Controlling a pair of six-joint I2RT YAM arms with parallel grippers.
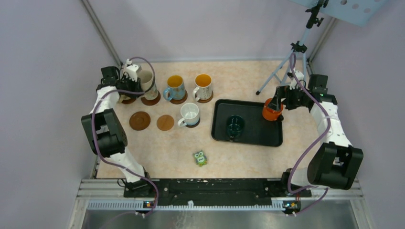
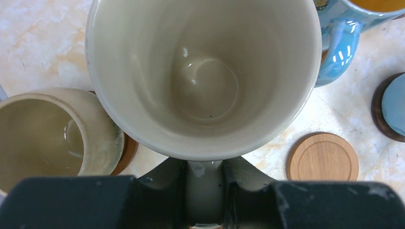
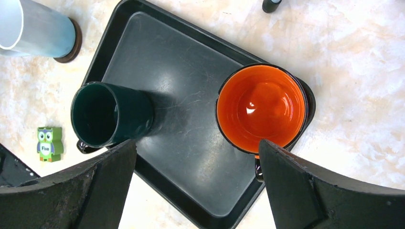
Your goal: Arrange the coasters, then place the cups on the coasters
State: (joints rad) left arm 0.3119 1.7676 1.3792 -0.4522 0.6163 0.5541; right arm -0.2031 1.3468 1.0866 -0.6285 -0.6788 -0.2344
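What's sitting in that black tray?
A dark green mug and a small orange mug, the orange one empty. The rest of the tray looks bare. The spots under both mugs are covered.

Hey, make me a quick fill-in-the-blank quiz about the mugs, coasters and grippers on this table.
1. The left gripper is shut on the tall cream ceramic mug by its ____.
2. The open right gripper hangs over the ____ glazed mug at the corner of the black rectangular tray.
3. Only ____ round wooden coasters lie bare: one dark brown, one tan.
Missing words: handle; orange; two.
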